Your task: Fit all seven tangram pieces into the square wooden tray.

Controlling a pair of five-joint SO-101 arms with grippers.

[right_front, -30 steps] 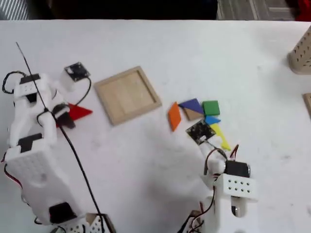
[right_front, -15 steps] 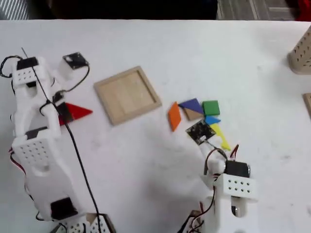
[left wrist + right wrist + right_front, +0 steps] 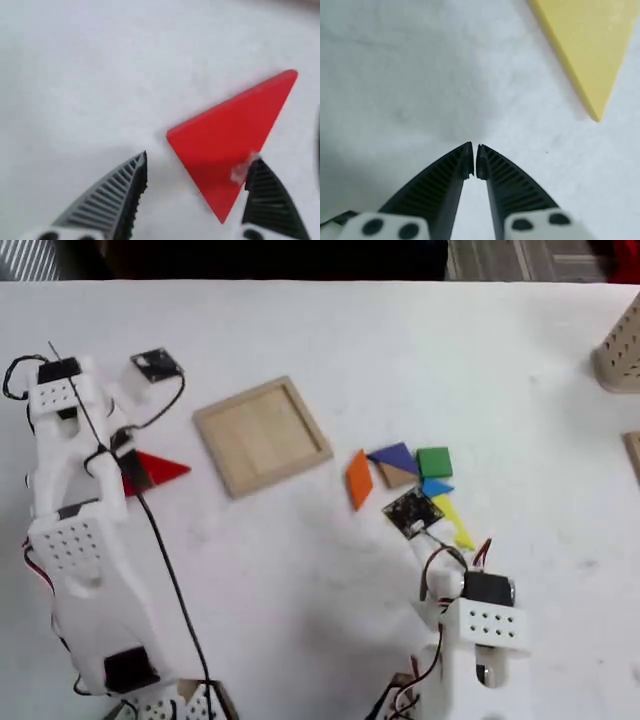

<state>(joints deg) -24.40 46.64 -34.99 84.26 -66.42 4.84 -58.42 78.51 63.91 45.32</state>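
Table (image 3: 300,600): white, smooth; pieces likely slide.
Red triangle (image 3: 235,120): flat, probably stiff, light; pinch across edges.
Left gripper (image 3: 199,159): jaws open about its corner.
Right gripper (image 3: 475,160): jaws closed, empty.

The left arm (image 3: 70,470) has been swung toward the far edge of the table (image 3: 300,620) and straightened; the left gripper (image 3: 199,159) has been shifted slightly at the red triangle (image 3: 235,120).
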